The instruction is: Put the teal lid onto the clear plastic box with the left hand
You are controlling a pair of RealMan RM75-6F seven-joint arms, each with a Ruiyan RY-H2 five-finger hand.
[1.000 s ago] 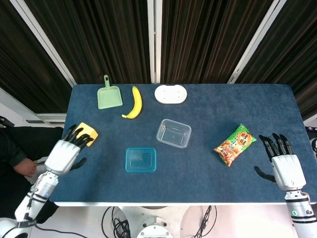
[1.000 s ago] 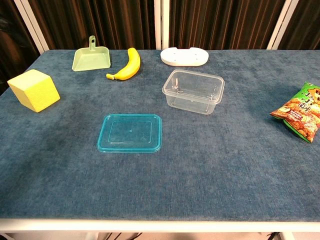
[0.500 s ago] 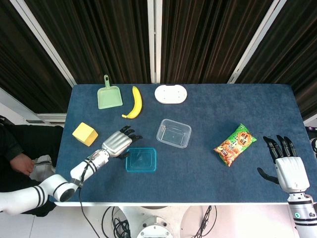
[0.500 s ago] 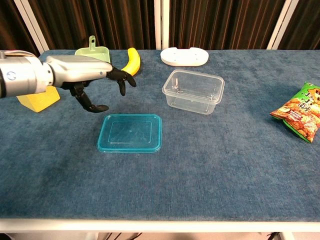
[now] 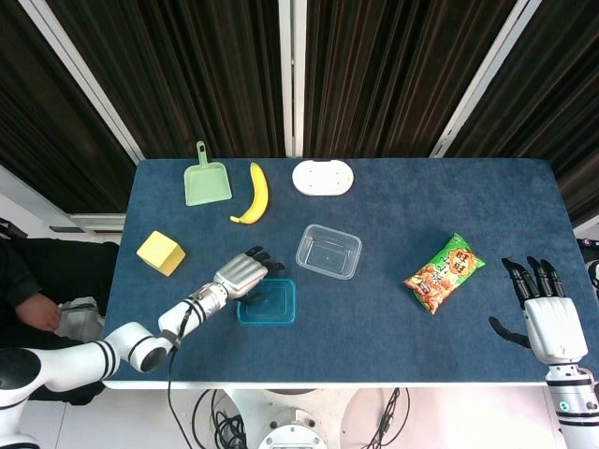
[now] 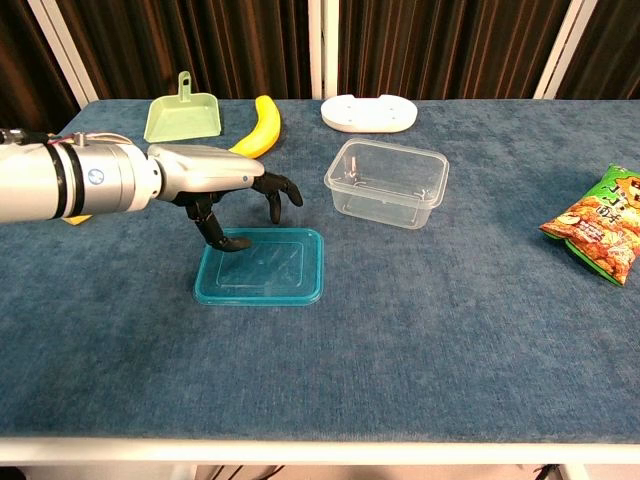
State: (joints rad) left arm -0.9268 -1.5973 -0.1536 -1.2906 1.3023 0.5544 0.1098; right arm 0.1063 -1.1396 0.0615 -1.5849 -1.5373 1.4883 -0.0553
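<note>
The teal lid lies flat on the blue table, left of and nearer than the clear plastic box. My left hand hovers over the lid's far left part, fingers spread and curved downward, the thumb tip close to or touching the lid; it holds nothing. My right hand rests open at the table's right front edge, far from both; the chest view does not show it.
A yellow cube sits at the left, mostly hidden behind my left arm in the chest view. A green dustpan, a banana and a white tray line the far edge. A snack bag lies right.
My left hand has swung in from the table's left edge past the yellow cube and now sits lower, over the teal lid's left part. The right hand has barely shifted.
</note>
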